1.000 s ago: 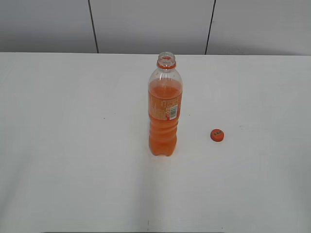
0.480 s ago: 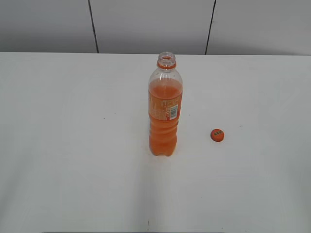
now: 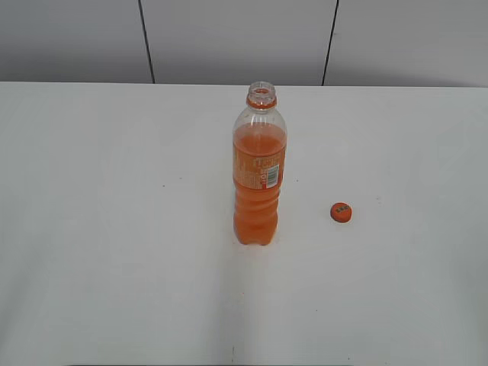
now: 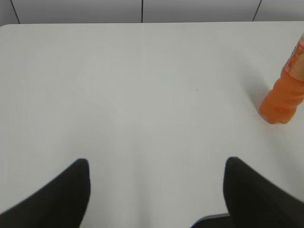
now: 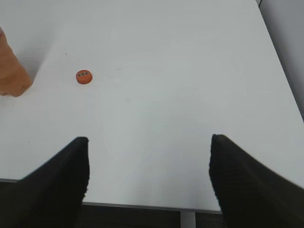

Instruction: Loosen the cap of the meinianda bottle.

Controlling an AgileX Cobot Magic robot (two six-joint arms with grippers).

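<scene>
The meinianda bottle (image 3: 259, 171) stands upright in the middle of the white table, with its neck open and no cap on it. Its lower body shows at the right edge of the left wrist view (image 4: 284, 97) and at the left edge of the right wrist view (image 5: 10, 71). The small orange cap (image 3: 341, 212) lies flat on the table to the bottle's right, also seen in the right wrist view (image 5: 84, 76). My left gripper (image 4: 156, 166) is open and empty, far from the bottle. My right gripper (image 5: 149, 142) is open and empty near the table's front edge. Neither gripper shows in the exterior view.
The white table (image 3: 114, 229) ends at a grey panelled wall (image 3: 229, 38) at the back. The table's front edge (image 5: 142, 206) and right edge (image 5: 280, 61) show in the right wrist view.
The bottle's label has not turned between frames; bottle and cap stay in place. No gripper is seen in the exterior view throughout.
</scene>
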